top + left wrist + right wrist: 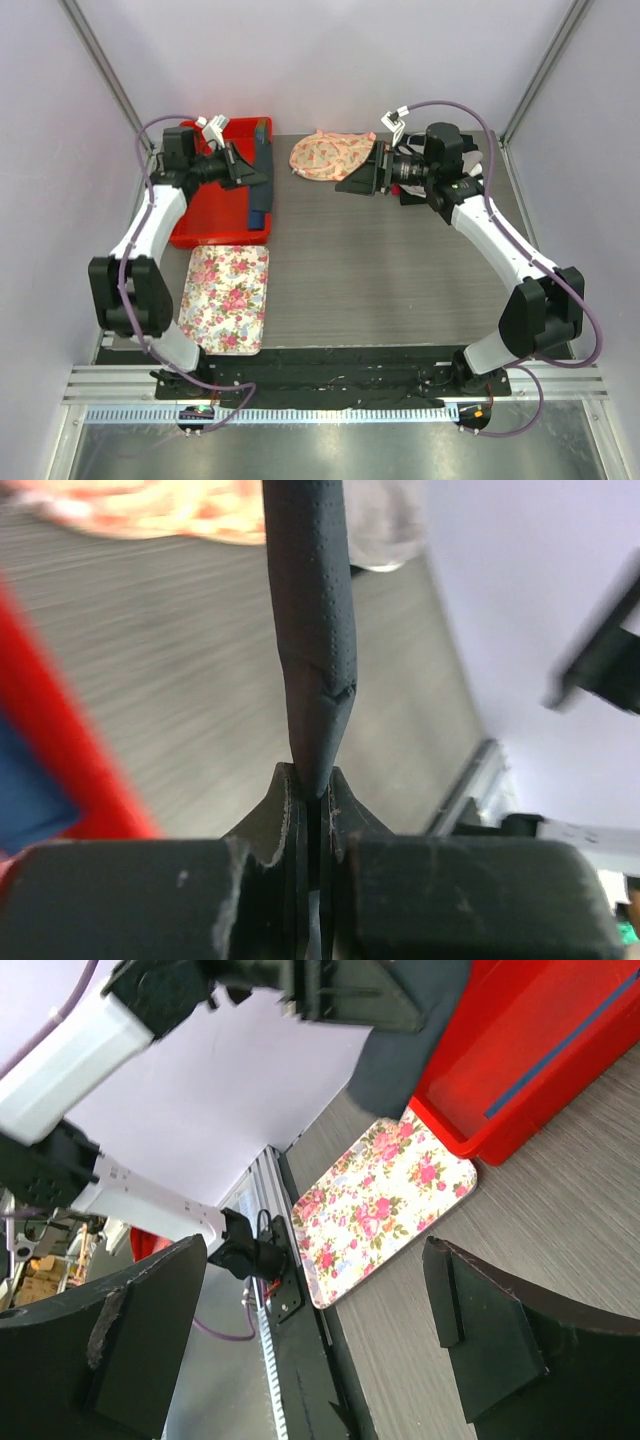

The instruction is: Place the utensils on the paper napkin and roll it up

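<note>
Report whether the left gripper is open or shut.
Shut. The left gripper pinches the end of the dark paper napkin between its fingers, with no gap showing beside it.

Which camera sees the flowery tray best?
The top external view: the whole tray lies flat and sharp beside the red bin. The right wrist view shows the tray only slanted. The left wrist view does not show it.
</note>
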Available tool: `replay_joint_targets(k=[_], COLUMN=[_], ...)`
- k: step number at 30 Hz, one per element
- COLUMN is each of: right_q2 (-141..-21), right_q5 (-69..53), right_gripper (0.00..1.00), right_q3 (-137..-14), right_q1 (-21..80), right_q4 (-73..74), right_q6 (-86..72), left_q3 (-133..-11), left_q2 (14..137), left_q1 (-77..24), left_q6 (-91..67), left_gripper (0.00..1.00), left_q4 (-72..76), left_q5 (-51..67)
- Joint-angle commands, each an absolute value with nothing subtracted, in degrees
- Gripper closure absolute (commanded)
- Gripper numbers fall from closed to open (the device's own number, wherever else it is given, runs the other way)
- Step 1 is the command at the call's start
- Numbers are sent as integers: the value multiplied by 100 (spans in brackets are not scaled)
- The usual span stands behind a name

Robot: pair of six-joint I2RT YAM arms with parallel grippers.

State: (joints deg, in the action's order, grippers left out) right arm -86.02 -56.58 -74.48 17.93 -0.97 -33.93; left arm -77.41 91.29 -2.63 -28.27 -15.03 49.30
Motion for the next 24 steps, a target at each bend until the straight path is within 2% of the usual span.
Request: replay_joint_targets(k=[1, 6, 14, 24], right_q2=[-8596, -8657, -8736, -8815], right_q5=[-5783, -5801, -5809, -5853], right_gripper=[0, 0, 0, 0], right_q3=[-7541, -7523, -7453, -7392], right_q1=[1802, 1802, 1784, 1758], right_q4=[-35, 158, 246, 299], right_q6=[-3041, -2936, -2848, -2804], left_q3=[-8586, -9394, -9922, -10274], left_q2=[9904, 10713, 11758, 12480], left_q1=[333, 597, 923, 940], left_q6=[-1416, -1152, -1310, -1002], left_gripper=[100, 100, 100, 100], left_q4=[-2952, -3269, -3207, -3340], left_q5=[4825, 4816, 4737, 4377])
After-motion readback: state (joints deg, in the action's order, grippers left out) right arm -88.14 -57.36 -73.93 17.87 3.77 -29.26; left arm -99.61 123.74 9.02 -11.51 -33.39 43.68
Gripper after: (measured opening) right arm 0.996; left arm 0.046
